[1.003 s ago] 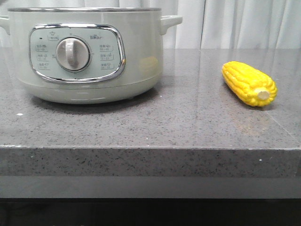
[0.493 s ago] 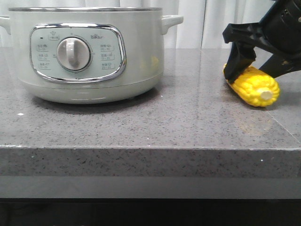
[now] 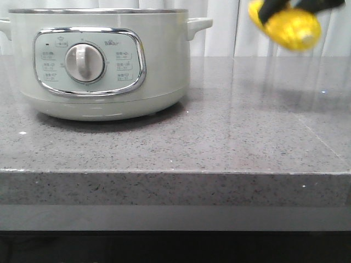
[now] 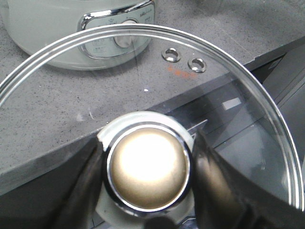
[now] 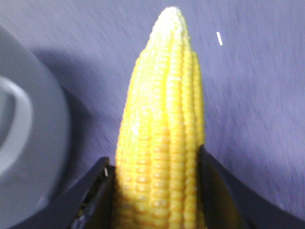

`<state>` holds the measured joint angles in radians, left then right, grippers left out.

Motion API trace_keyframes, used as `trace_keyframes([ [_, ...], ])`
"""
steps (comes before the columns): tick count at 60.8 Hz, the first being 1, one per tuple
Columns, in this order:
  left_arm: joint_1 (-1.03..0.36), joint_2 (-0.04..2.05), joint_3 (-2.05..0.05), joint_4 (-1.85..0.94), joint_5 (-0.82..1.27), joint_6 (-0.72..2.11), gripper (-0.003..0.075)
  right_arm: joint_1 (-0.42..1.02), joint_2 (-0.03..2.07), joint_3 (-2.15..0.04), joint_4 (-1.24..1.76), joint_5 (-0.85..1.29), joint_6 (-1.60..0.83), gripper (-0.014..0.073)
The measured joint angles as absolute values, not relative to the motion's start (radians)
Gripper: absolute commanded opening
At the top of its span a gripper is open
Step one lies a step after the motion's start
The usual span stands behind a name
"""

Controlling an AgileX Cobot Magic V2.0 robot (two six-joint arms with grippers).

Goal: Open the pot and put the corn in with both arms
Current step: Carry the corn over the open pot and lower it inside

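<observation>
corn [image 3: 293, 28] pinched in right jaws, lid [image 4: 190, 62] knob in left jaws; pot [image 3: 98, 60] reads "bear".

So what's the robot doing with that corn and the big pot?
It's cooking with both arms. The left gripper is holding the glass lid by its shiny knob, away from the pot. The right gripper is squeezing the yellow corn and has it up in the air, to the right of the pot. The corn isn't in the pot yet.
</observation>
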<state>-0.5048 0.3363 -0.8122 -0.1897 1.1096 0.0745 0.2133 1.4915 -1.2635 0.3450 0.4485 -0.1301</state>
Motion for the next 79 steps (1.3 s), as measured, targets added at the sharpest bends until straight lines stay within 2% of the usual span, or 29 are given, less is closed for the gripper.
trace_keyframes([
  [10,-0.505,0.336,-0.812,-0.19,1.11,0.074,0.0221,0.342,1.534,-1.452,0.345,0.456,-0.184,0.0216],
  [20,-0.505,0.336,-0.812,-0.19,1.11,0.074,0.0221,0.493,1.669,-1.629,0.345,0.462,-0.203,0.0216],
  [32,-0.505,0.336,-0.812,-0.19,1.11,0.074,0.0221,0.582,1.819,-1.738,0.345,0.485,-0.205,0.0226],
  [35,-0.505,0.336,-0.812,-0.19,1.11,0.074,0.0221,0.592,1.846,-1.745,0.345,0.493,-0.206,0.0262],
  [46,-0.505,0.336,-0.812,-0.19,1.11,0.074,0.0221,0.601,1.891,-1.75,0.345,0.52,-0.206,0.0515],
  [50,-0.505,0.336,-0.812,-0.19,1.11,0.074,0.0221,0.601,1.891,-1.75,0.345,0.521,-0.206,0.0553],
  [70,-0.505,0.336,-0.812,-0.19,1.11,0.074,0.0221,0.599,1.846,-1.753,0.339,0.554,-0.206,0.0548],
  [79,-0.505,0.336,-0.812,-0.19,1.11,0.074,0.0221,0.572,1.77,-1.753,0.301,0.612,-0.208,0.0463],
])
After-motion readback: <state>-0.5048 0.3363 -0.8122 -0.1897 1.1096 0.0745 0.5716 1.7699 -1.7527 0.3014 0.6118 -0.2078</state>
